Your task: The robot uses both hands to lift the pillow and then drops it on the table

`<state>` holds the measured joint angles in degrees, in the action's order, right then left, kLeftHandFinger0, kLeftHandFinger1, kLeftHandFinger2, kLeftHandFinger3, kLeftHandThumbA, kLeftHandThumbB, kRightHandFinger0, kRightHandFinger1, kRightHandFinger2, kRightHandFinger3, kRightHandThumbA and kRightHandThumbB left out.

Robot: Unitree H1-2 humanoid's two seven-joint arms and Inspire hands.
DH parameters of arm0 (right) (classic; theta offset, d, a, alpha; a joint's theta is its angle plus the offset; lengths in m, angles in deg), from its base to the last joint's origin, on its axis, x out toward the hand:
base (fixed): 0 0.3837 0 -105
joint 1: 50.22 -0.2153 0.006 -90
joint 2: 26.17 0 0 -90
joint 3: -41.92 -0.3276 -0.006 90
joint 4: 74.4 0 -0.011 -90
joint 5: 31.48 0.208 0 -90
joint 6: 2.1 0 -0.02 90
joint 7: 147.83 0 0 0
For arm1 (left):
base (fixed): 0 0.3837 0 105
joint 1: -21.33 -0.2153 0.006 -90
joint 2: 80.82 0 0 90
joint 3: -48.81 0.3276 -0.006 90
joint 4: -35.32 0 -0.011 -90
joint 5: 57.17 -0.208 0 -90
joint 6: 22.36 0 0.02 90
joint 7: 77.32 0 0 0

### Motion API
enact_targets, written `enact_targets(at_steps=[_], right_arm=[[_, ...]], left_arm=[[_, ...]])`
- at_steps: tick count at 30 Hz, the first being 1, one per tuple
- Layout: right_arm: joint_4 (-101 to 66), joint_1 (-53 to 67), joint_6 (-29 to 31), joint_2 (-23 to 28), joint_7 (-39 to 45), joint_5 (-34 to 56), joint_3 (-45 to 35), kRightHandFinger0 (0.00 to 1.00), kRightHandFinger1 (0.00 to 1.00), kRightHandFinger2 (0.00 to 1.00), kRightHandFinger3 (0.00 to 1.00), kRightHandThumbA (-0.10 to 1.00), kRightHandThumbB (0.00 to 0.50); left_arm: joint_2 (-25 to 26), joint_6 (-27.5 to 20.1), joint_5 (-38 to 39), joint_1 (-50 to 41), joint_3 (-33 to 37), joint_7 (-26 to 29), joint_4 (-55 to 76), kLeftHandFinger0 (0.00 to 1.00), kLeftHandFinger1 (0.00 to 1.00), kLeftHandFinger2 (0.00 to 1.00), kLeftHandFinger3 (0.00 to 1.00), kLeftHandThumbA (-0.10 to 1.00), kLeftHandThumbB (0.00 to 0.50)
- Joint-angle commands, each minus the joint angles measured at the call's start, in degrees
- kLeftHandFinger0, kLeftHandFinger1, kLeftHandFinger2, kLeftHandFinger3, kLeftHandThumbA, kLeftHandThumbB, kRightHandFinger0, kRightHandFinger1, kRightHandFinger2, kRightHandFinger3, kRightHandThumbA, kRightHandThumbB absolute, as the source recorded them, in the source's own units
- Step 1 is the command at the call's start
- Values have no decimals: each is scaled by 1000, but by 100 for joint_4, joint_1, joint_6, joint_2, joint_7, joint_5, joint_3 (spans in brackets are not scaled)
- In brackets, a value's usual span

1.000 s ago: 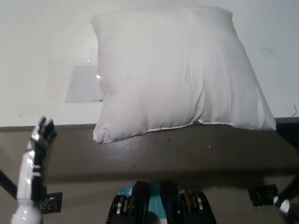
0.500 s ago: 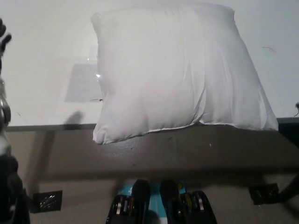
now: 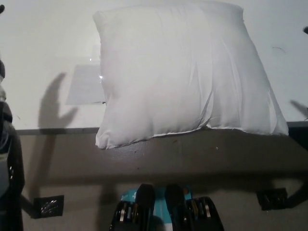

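Both hands have risen almost out of view, their state untellable; pillow (image 3: 185, 72), soft and light, wants gripping at its 2 sides.

Single head cam, mounted high, pointing steeply down and slightly forward. Close range: the pillow (image 3: 185, 72) fills most of the upper frame, the bench (image 3: 43, 48) runs off the top and both sides, its near edge crosses mid-frame, floor (image 3: 86, 163) below. No second view to overlap.
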<state>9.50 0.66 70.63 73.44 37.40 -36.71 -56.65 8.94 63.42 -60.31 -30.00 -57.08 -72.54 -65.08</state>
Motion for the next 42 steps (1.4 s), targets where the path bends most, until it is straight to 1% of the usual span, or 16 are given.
enact_targets(at_steps=[1,2,5,6,12,13,14,17,25,26,27,28,32,38,40,42], right_arm=[[560,-763,-113,327,150,-14,80,1000,1000,1000,1000,1000,438],[1065,-1073,2,402,149,-76,146,1000,1000,1000,1000,1000,426],[2086,-1810,271,483,76,-201,309,1000,1000,1000,1000,1000,331],[2244,-1919,285,479,55,-203,332,1000,1000,1000,1000,1000,313],[2885,-2270,408,430,26,-89,395,1000,1000,1000,1000,1000,365],[3184,-2405,147,398,24,-57,393,1000,1000,1000,1000,1000,425],[3463,-2525,-92,350,87,145,274,1000,1000,1000,1000,1000,437],[3668,-2558,-195,237,-24,361,53,1000,1000,1000,1000,1000,449],[4426,-2368,85,-196,-184,856,-624,1000,1000,1000,1000,1000,418],[4447,-2368,103,-203,-181,855,-638,1000,1000,1000,1000,1000,380],[4582,-2320,22,-266,-127,987,-740,1000,1000,1000,1000,1000,448],[4610,-2265,40,-337,-141,1070,-834,1000,1000,1000,1000,1000,456],[4689,-2038,277,-554,-136,1165,-957,1000,1000,1000,1000,1000,464],[4933,-1824,621,-801,-228,1160,-927,1000,1000,1000,1000,1000,427],[5011,-1795,649,-866,-256,1165,-898,1000,1000,1000,1000,1000,467],[5122,-1810,688,-913,-245,1230,-930,1000,1000,1000,1000,1000,467]], left_arm=[[162,-196,-34,489,-16,292,-469,1000,1000,1000,1000,1000,249],[193,-303,-55,598,8,320,-805,1000,1000,1000,1000,1000,232],[244,-351,-151,828,59,443,-1412,1000,1000,1000,1000,1000,264],[234,-330,-153,862,63,461,-1470,1000,1000,1000,1000,1000,241],[161,-634,-163,1172,149,628,-2132,1000,1000,1000,1000,1000,190],[93,-591,-68,1247,139,595,-2204,1000,1000,1000,1000,1000,220],[18,-648,-69,1280,170,628,-2302,1000,1000,1000,1000,1000,202],[-13,-693,-106,1300,215,673,-2415,1000,1000,1000,1000,1000,211],[-206,-823,-132,1261,350,824,-2692,1000,1000,1000,1000,1000,231],[-203,-829,-127,1270,362,834,-2713,1000,1000,1000,1000,1000,225],[-248,-756,-116,1257,376,841,-2695,1000,1000,1000,1000,1000,229],[-282,-735,-109,1248,381,855,-2689,1000,1000,1000,1000,1000,216],[-339,-848,-91,1247,411,882,-2882,1000,1000,1000,1000,1000,207],[-536,-1043,-61,1190,486,951,-3187,1000,1000,1000,1000,1000,174],[-605,-1094,-57,1159,511,950,-3299,1000,1000,1000,1000,1000,175],[-627,-1180,-64,1160,519,984,-3439,1000,1000,1000,1000,1000,163]])
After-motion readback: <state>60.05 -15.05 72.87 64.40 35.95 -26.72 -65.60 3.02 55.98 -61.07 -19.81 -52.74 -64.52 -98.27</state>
